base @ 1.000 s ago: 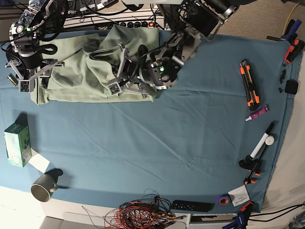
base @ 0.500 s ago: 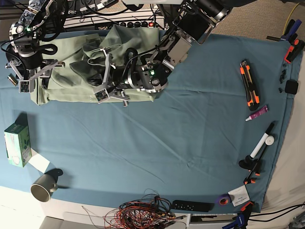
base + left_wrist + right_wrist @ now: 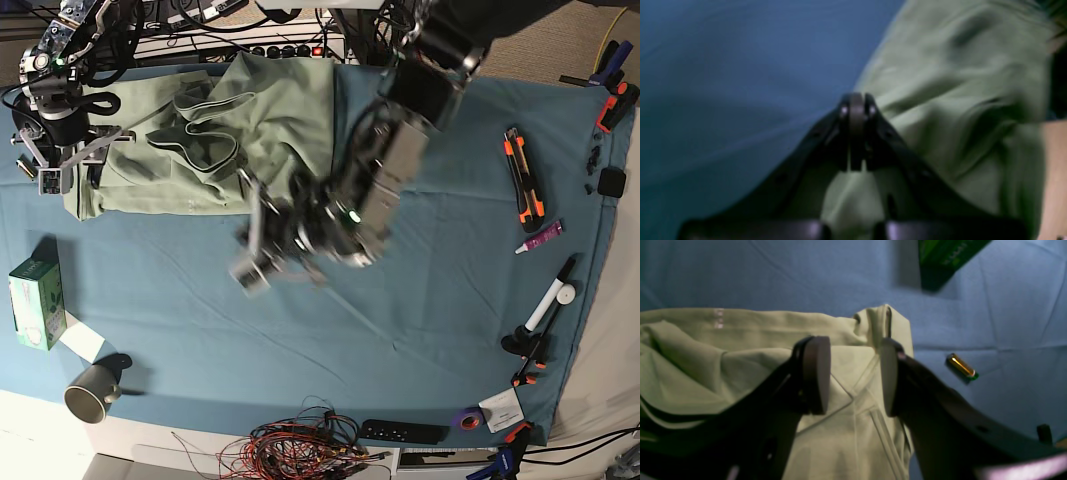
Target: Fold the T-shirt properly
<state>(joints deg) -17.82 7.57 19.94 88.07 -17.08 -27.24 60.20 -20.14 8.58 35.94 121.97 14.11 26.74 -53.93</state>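
The pale sage-green T-shirt (image 3: 200,140) lies bunched at the back left of the blue-teal table cloth (image 3: 450,300). My left gripper (image 3: 252,265) is blurred, high over the cloth just in front of the shirt's front edge. In the left wrist view the left gripper (image 3: 856,106) has its jaws shut, with shirt fabric (image 3: 957,83) beside it and showing between the finger bases. My right gripper (image 3: 65,165) is at the shirt's left end. In the right wrist view the right gripper (image 3: 853,373) is open, its pads (image 3: 816,373) on either side of a folded shirt corner (image 3: 880,323).
A green box (image 3: 37,303) and a metal mug (image 3: 92,392) stand at the front left. A battery (image 3: 962,366) lies by the shirt corner. A utility knife (image 3: 525,180), a marker (image 3: 556,287) and tools are at the right. Tangled wires (image 3: 310,445) are at the front edge.
My left arm has swung from the shirt's front edge toward the front, out over the blue cloth. The right arm has not moved.
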